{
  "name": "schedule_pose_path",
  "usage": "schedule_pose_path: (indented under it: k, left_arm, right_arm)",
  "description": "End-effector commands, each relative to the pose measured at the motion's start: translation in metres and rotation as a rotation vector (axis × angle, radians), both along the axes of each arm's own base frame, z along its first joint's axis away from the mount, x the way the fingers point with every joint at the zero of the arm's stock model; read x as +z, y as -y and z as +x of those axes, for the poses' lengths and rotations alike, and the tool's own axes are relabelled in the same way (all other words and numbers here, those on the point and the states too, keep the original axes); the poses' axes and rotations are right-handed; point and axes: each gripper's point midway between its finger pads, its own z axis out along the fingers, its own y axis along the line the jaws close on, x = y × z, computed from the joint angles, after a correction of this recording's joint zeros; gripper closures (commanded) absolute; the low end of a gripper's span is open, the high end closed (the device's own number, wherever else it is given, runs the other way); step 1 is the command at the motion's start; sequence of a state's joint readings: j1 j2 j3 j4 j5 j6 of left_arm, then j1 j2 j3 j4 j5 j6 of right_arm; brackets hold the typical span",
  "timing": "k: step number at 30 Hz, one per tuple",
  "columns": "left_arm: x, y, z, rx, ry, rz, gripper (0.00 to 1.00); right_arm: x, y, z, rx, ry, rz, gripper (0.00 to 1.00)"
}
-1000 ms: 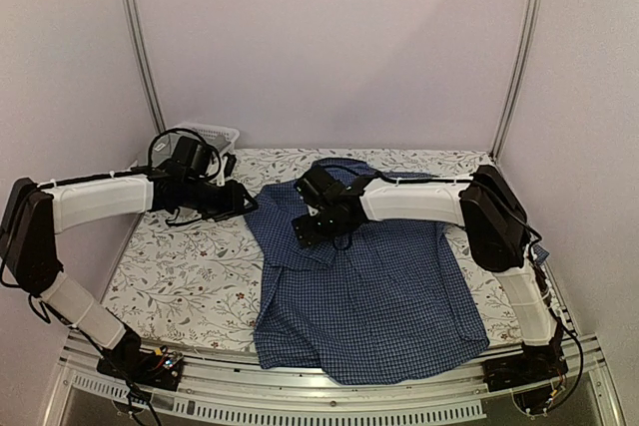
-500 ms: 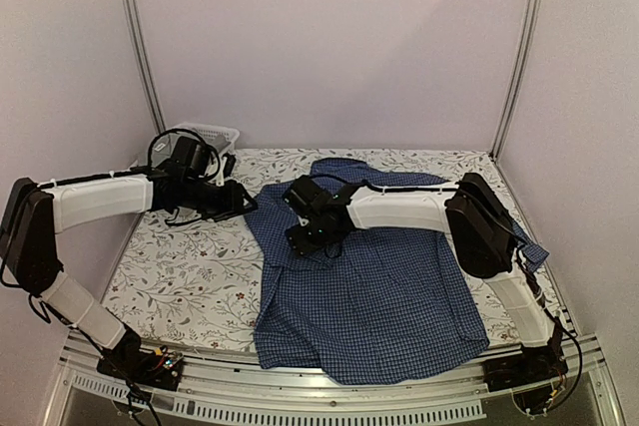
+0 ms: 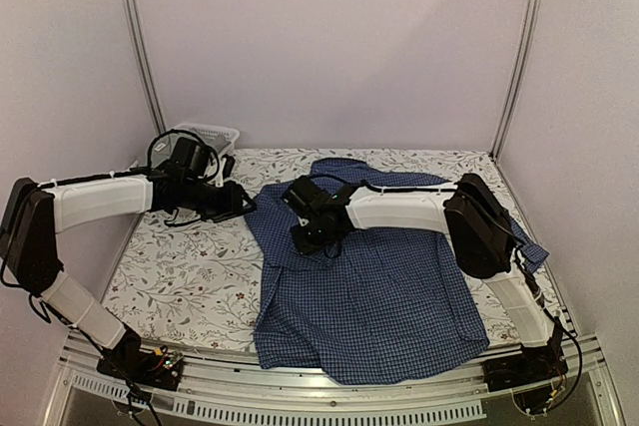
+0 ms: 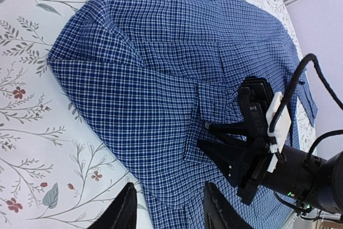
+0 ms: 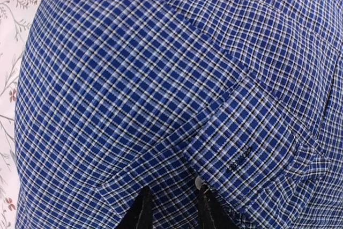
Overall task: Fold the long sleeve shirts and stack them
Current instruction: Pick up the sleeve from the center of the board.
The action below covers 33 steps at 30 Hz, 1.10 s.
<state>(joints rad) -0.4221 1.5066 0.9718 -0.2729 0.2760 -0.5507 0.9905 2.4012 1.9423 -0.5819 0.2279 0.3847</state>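
Observation:
A dark blue checked long sleeve shirt (image 3: pixel 369 286) lies spread on the floral table, with one sleeve folded across its chest. My right gripper (image 3: pixel 308 238) rests on that sleeve. In the right wrist view its tips (image 5: pixel 172 207) stand a narrow gap apart, pressed to the cloth beside the buttoned cuff (image 5: pixel 252 143). No cloth is bunched between them. The left wrist view shows the same gripper (image 4: pixel 203 135) at the cuff (image 4: pixel 214 103). My left gripper (image 3: pixel 240 205) hovers open over the shirt's left shoulder edge, its fingers (image 4: pixel 171 213) apart with nothing held.
A white basket (image 3: pixel 210 137) stands at the back left corner. The floral table cover (image 3: pixel 180 276) shows bare to the left of the shirt. The shirt hem hangs near the metal front rail (image 3: pixel 300 386). Walls close in both sides.
My right gripper slid a little left along the folded sleeve and its jaws narrowed from wide open to a small gap. The left arm has not moved.

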Motion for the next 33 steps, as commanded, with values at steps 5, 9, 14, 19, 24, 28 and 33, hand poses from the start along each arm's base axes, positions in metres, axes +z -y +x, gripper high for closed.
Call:
schedule_pose_path:
  k: [5,9,14,19,24,28,33]
  left_arm:
    - [-0.011,-0.009,0.001,0.012,-0.012,0.011,0.58]
    - [-0.012,-0.010,0.001,0.014,-0.015,0.011,0.58]
    - [-0.013,-0.010,0.002,0.013,-0.016,0.006,0.58]
    - [-0.015,-0.008,0.001,0.007,-0.026,0.004,0.58]
    - [-0.016,-0.007,0.001,0.006,-0.029,0.000,0.58]
    - [-0.017,-0.008,0.001,0.008,-0.030,0.002,0.58]
    - [-0.018,-0.008,0.000,0.009,-0.033,0.003,0.58]
  right_arm:
    - [0.013,-0.009,0.000,0.007,0.031,0.009,0.50]
    - [0.019,-0.011,-0.003,0.021,0.050,0.002,0.45]
    - [0.004,-0.014,-0.011,0.041,0.028,-0.017,0.37]
    - [-0.010,-0.013,-0.015,0.041,0.017,-0.047,0.35]
    - [-0.023,-0.006,-0.012,0.019,0.019,-0.086,0.35]
    - [-0.013,-0.005,-0.007,-0.011,0.040,-0.069,0.41]
    - [0.007,-0.006,0.000,-0.035,0.068,-0.029,0.49]
